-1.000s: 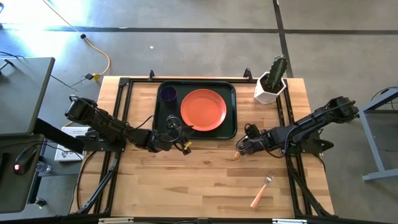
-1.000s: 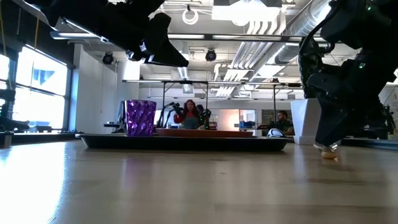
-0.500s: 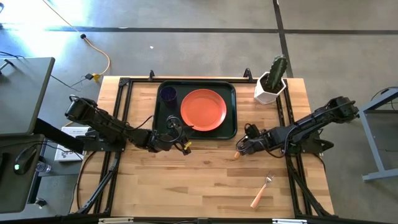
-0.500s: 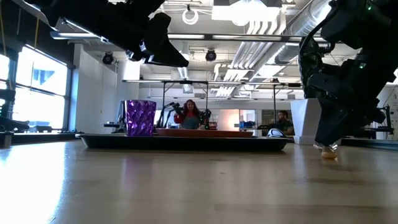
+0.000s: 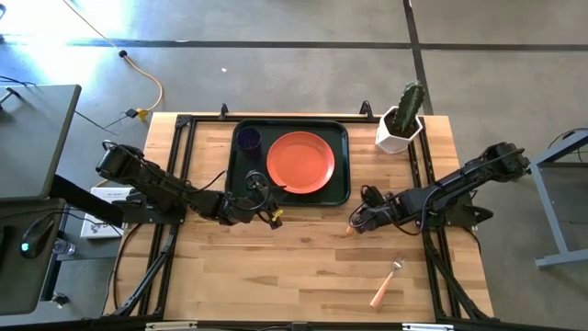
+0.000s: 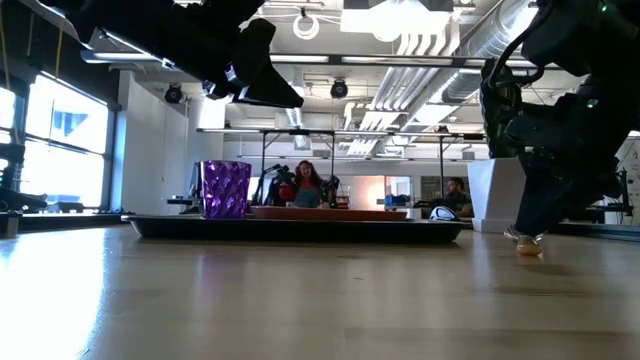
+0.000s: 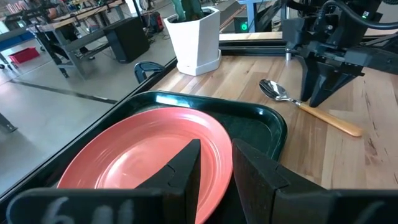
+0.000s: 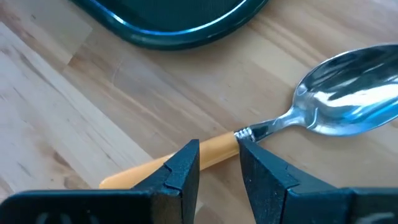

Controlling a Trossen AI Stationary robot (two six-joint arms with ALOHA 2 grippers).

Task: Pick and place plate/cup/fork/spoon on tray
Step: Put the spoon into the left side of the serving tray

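Observation:
The dark green tray (image 5: 234, 188) sits at the table's far middle, with the orange-red plate (image 5: 300, 163) and the purple cup (image 5: 248, 139) on it. The spoon (image 5: 350, 230) lies flat on the table just off the tray's near right corner. My right gripper (image 5: 355, 222) is down on it, part open over its wooden handle. The fork (image 5: 387, 280) lies flat near the table's near right edge. My left gripper (image 5: 273, 217) hovers near the tray's near edge. Its fingers (image 7: 186, 165) stand close together and hold nothing. My right gripper has its two fingers apart over the spoon's wooden handle (image 8: 217, 154), right where the handle meets the metal neck. The fingers come from above, slanting down, and lie across the handle. The spoon lies on the table, bowl (image 8: 354, 102) up.
A white pot with a cactus (image 5: 399, 129) stands at the table's far right corner, beside the tray. Bare wood stretches across the near half of the table, left of the fork.
My right arm has shifted slightly above the spoon. The spoon has stayed on the table.

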